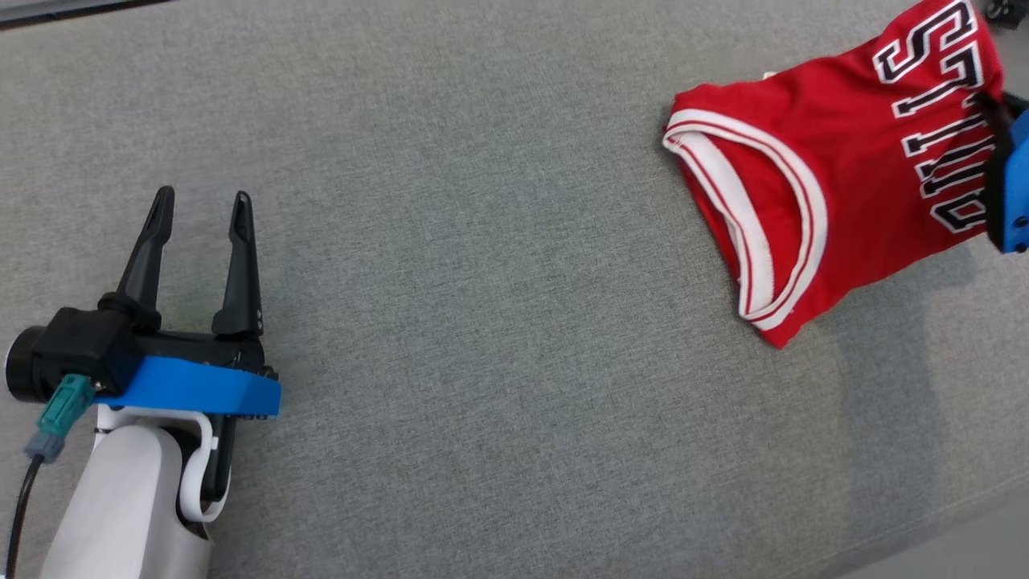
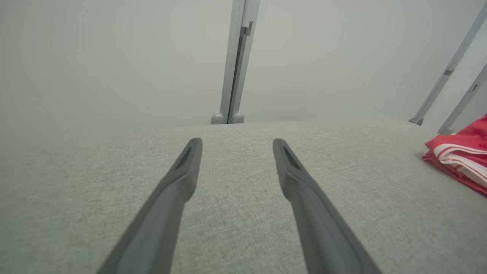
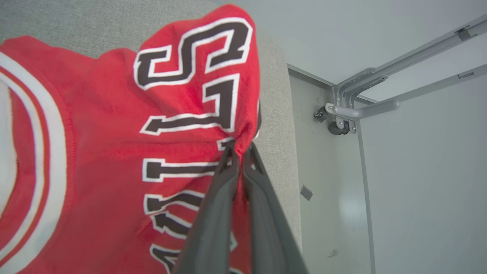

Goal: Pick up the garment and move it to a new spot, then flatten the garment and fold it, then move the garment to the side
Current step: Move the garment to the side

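Head view is showing the jersey (image 1: 836, 169) bunched at the upper right on the cloth (image 1: 498, 265), a wide stretch of which is running to the left gripper (image 1: 202, 197) at the lower left, its fingers standing apart. Right wrist view is showing the right gripper (image 3: 240, 152) pinching a red fold beside the lettering, close to the cloth's edge, with a metal frame (image 3: 354, 106) standing beyond at the upper right. Left wrist view is showing a post (image 2: 236, 61) rising behind the far edge.
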You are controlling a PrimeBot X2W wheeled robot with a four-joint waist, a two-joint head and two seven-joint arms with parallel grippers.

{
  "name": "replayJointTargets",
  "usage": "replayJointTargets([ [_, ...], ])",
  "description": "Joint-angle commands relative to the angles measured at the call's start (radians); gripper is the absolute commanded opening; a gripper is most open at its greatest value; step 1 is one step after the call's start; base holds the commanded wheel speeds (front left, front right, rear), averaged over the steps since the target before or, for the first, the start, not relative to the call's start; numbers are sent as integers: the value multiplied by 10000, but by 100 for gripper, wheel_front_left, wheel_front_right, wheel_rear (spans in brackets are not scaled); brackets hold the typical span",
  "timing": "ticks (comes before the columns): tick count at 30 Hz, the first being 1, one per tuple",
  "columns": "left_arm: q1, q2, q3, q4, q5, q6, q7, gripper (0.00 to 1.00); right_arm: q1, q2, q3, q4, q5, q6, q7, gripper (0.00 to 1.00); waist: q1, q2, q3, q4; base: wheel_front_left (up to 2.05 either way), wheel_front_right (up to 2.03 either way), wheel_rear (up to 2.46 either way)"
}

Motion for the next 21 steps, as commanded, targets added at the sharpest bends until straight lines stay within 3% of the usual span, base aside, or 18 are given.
replayJointTargets([
  [1,-211,61,-50,-120,81,-48,72,100,-293,-127,-120,124,-58,-6,-262,0,-1,0,127,-47,0,0,0],
  [8,-350,279,-150,-768,222,69,370,100,-660,-423,-825,1237,-496,-8,-1617,0,-1,0,712,-206,0,0,0],
  [16,-209,471,-232,-1103,250,112,598,100,-875,-211,-1707,2345,-1049,-9,-2729,0,-1,0,887,-128,0,0,0],
  [17,-180,487,-234,-1115,245,135,625,100,-875,-171,-1757,2445,-1113,-9,-2786,22,-1,0,881,-111,0,0,0],
  [18,-155,502,-236,-1138,240,152,637,100,-887,-138,-1822,2573,-1201,-9,-2800,21,-1,0,868,-94,0,0,0],
  [19,-129,510,-232,-1154,228,179,641,100,-911,-100,-1910,2677,-1261,-9,-2816,10,-1,0,849,-81,0,0,0],
  [20,-98,512,-230,-1160,212,186,643,100,-930,-52,-1986,2754,-1330,-9,-2839,22,-1,0,822,-69,0,0,0],
  [21,-63,512,-240,-1163,201,205,648,100,-943,0,-2099,2880,-1415,-9,-2800,50,-1,0,791,-56,0,0,0],
])
